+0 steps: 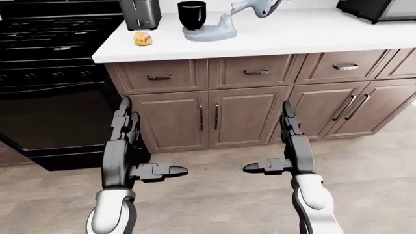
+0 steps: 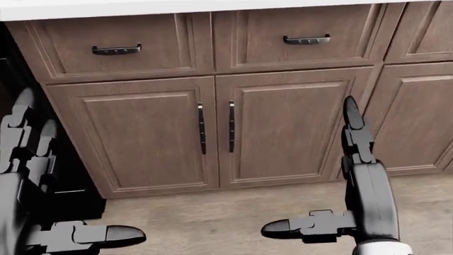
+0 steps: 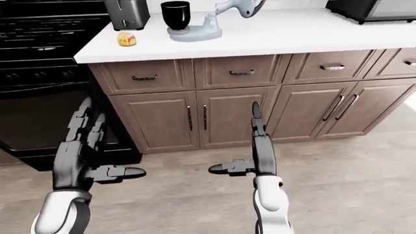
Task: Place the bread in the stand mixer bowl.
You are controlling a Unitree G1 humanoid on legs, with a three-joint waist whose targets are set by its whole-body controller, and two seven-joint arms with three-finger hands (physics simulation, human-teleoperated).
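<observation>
The bread [image 1: 143, 39], a small yellowish lump, lies on the white counter [image 1: 292, 34] near its left end. To its right stands the grey stand mixer [image 1: 218, 27] with its head tilted up, and a black bowl [image 1: 191, 14] sits on its base. My left hand [image 1: 146, 146] and right hand [image 1: 269, 141] hang low before the brown cabinet doors [image 2: 283, 127], well below the counter. Both are open, fingers pointing up and thumbs turned inward, holding nothing. The head view shows only a strip of the counter, part of the stove, cabinets, floor and my hands.
A black stove [image 1: 45, 73] adjoins the counter on the left. A metal toaster [image 1: 140, 12] stands above the bread and a dark microwave [image 1: 380, 9] at the top right. Drawers with dark handles [image 2: 117, 50] run under the counter. Wood floor [image 1: 214, 195] lies below.
</observation>
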